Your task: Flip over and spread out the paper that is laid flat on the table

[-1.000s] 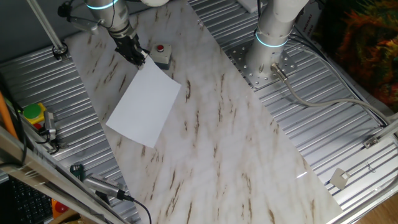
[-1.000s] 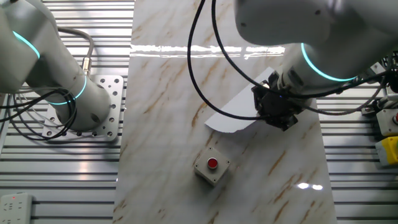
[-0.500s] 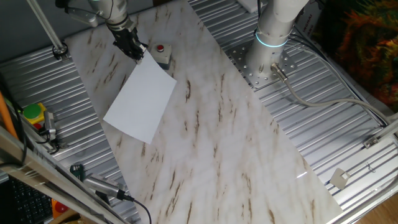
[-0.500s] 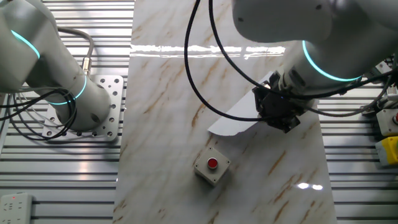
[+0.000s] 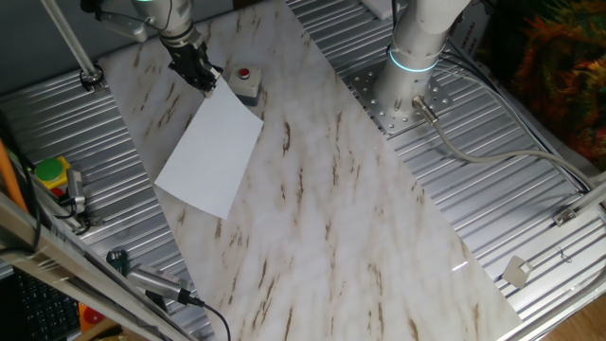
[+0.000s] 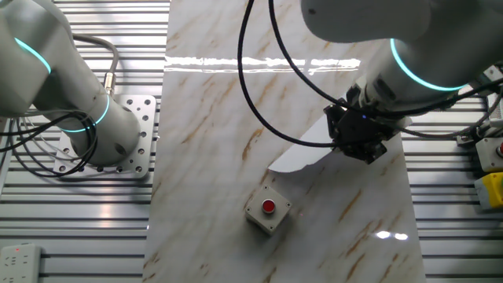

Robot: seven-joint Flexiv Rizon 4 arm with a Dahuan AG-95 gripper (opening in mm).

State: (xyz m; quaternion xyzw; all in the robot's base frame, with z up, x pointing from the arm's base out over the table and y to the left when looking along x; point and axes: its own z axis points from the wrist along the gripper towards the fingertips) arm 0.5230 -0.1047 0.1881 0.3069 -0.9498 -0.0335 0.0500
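- Gripper [image 5: 210, 82] is pinching one corner of the paper [image 5: 210, 153]; fingers [image 6: 357, 149] are closed narrow on that corner.
- Paper is sloping: the gripped corner is lifted, and the sheet is running away from the fingers down to the table [image 5: 331, 199], its far edge resting there.
- In the other fixed view, the raised edge is curling up off the table beside the gripper.
- Button box [image 5: 245, 83] is sitting just beside the gripped corner.

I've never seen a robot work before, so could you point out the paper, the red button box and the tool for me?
the paper [image 5: 210, 156], one fixed view, middle of the white sheet.
the red button box [image 6: 267, 210], the other fixed view, its top face.
the tool [image 5: 202, 76], one fixed view, black fingertips at the sheet's corner.
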